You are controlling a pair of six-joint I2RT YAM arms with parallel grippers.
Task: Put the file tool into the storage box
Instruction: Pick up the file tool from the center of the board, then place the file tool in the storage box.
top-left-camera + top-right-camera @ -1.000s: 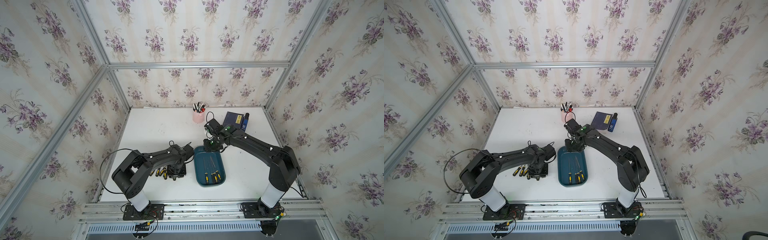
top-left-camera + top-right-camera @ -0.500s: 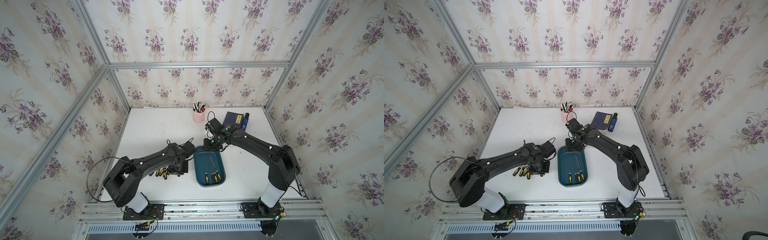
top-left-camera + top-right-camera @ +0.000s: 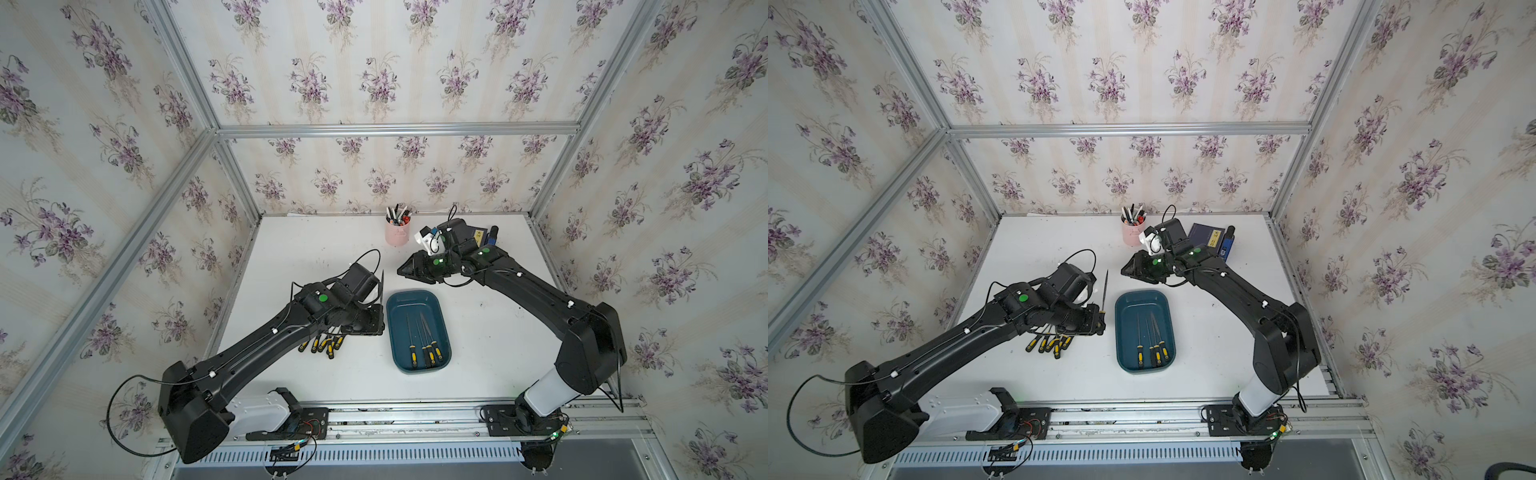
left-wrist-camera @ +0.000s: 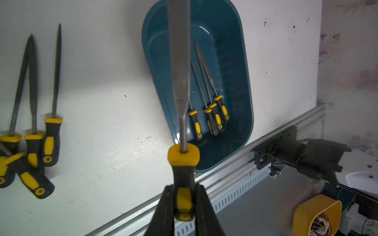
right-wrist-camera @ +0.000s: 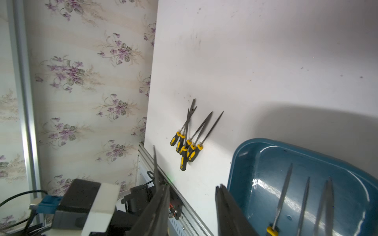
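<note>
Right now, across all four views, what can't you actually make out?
- Held file: tip cut off by the left wrist view's edge.
- Loose files: blades hidden under the left arm in both top views; the exact count is unclear where they overlap.
- Files in the storage box: handles cut off by the right wrist view's edge.
- Navy booklet: label too small to read.
- Right gripper: blurred.

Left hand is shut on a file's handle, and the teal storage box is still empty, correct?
Not quite. The left hand does grip a file by its handle, but the storage box already holds several files, as the left wrist view shows.
</note>
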